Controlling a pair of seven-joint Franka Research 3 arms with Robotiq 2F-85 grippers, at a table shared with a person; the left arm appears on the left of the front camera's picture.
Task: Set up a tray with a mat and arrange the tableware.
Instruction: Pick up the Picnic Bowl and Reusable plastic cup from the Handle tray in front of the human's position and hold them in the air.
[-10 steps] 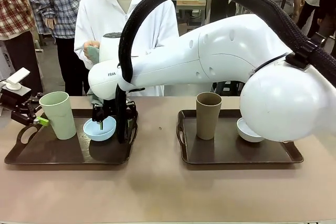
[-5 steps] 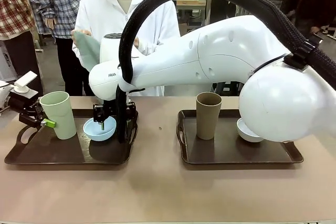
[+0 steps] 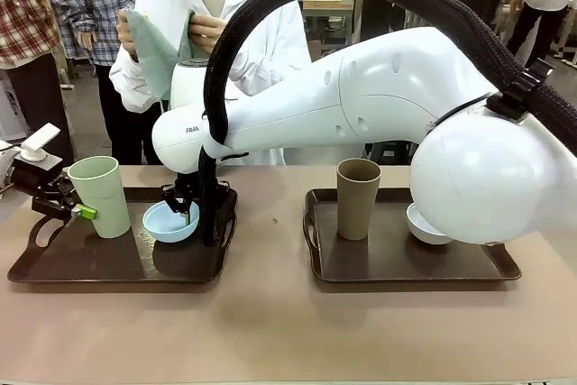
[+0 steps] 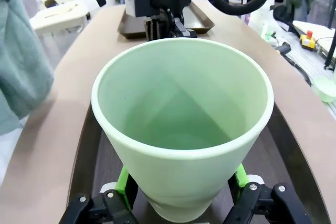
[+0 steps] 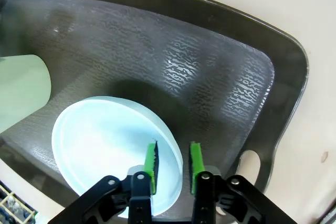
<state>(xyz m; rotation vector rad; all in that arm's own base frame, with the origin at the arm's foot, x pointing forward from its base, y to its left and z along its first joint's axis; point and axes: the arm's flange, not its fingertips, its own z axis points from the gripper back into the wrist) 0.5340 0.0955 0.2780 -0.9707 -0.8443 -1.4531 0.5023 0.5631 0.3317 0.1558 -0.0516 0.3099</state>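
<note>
My left gripper (image 3: 74, 211) (image 4: 181, 200) is shut on the pale green tumbler (image 3: 99, 196) (image 4: 184, 108), which stands upright at the left end of the left dark tray (image 3: 90, 270). A light blue bowl (image 3: 169, 221) (image 5: 105, 145) rests on the same tray (image 5: 210, 66), with my right gripper (image 3: 185, 214) (image 5: 173, 156) shut on its rim. On the right tray (image 3: 397, 266) stand the brown tumbler (image 3: 358, 197) and the white bowl (image 3: 424, 227), which is partly hidden by my right arm. Across the table, a person holds a grey-green mat (image 3: 155, 47) up at shoulder height.
My right arm crosses from the picture's right over the middle of the table to the left tray, hiding much of the far side. Bare tan tabletop (image 3: 270, 331) lies in front of both trays and in the gap between them.
The person has raised the mat to shoulder height and opened it out. My right gripper has closed on the blue bowl's rim. My left gripper has shifted slightly.
</note>
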